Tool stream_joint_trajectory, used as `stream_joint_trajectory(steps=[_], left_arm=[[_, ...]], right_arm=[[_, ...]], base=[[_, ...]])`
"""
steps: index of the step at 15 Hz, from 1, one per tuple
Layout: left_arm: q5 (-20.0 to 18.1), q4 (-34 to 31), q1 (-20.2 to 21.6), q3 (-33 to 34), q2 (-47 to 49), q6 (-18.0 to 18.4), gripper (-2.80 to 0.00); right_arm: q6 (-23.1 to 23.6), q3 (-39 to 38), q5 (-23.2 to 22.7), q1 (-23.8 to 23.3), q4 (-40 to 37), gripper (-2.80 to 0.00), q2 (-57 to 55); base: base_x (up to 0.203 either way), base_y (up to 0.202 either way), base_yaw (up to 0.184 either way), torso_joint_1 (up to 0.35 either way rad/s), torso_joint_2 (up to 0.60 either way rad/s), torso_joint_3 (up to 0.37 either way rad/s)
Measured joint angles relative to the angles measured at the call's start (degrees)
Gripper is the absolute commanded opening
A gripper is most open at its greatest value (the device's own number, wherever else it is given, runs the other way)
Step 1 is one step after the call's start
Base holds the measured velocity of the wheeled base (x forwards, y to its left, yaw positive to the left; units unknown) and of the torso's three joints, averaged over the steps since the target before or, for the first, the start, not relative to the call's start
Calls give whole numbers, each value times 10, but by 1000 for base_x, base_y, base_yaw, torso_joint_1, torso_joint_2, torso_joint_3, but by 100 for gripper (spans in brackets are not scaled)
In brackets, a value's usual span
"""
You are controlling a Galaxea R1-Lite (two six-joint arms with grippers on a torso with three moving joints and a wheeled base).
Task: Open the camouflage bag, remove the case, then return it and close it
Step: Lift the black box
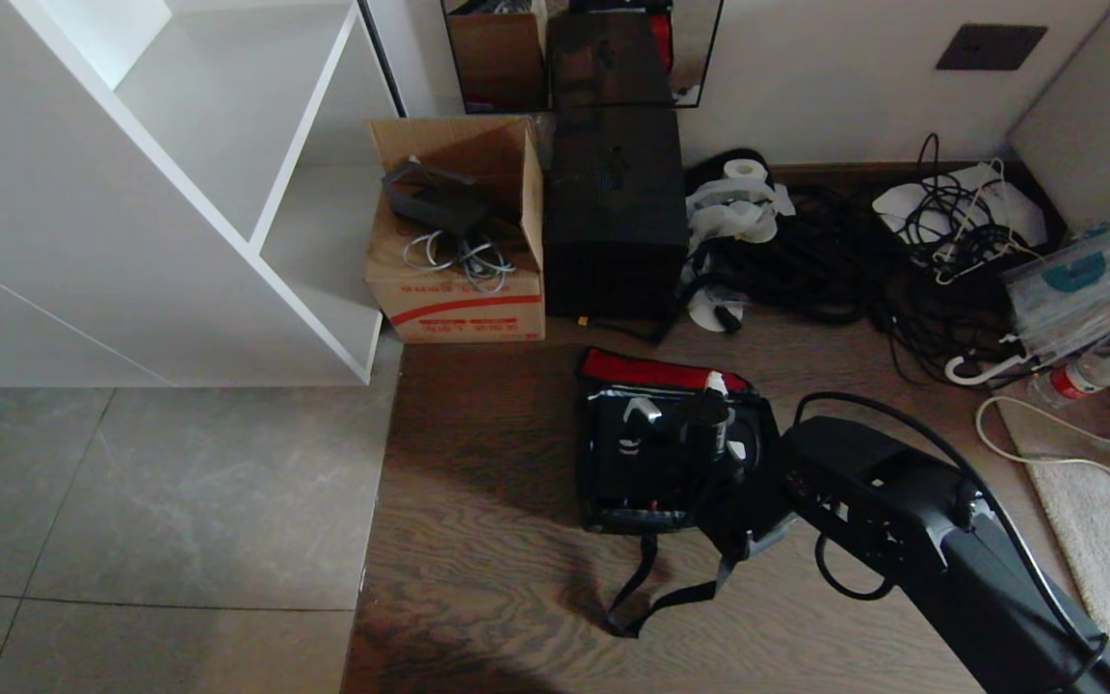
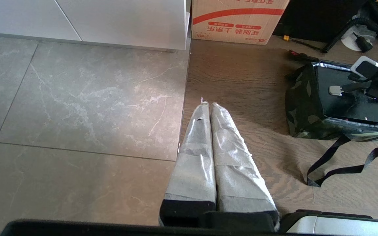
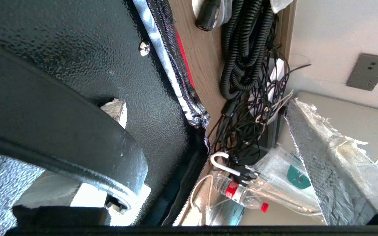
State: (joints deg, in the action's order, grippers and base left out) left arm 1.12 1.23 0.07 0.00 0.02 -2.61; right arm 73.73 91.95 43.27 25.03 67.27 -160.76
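The camouflage bag (image 1: 590,453) (image 2: 302,108) lies open on the wooden floor, its red-lined lid (image 1: 651,371) folded back. The flat black case (image 1: 632,472) (image 2: 343,105) (image 3: 110,49) sits inside it. My right gripper (image 1: 709,414) (image 3: 205,108) hovers low over the case, open wide. One taped finger pokes out from under the case's black handle (image 3: 61,137); the other finger (image 3: 323,164) stands clear of the bag. My left gripper (image 2: 207,104) is parked, shut and empty, above the seam between tile and wood, left of the bag.
The bag's black shoulder strap (image 1: 671,598) trails toward me. Behind the bag stand a cardboard box (image 1: 459,289) and a tall black box (image 1: 613,222). Tangled cables (image 1: 806,260) and a water bottle (image 1: 1090,371) lie at right. A white shelf unit (image 1: 227,193) is at left.
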Motion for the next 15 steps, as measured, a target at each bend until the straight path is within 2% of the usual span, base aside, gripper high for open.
stream_joint_trajectory(steps=[1,15], left_arm=[[0,0,0,0,0,0,-280],[0,0,0,0,0,0,-280]], right_arm=[[-1,3,0,0,-4,-280,-1],[-14,8,5,5,13,-280,-8]], base=[[0,0,0,0,0,0],[0,0,0,0,0,0]])
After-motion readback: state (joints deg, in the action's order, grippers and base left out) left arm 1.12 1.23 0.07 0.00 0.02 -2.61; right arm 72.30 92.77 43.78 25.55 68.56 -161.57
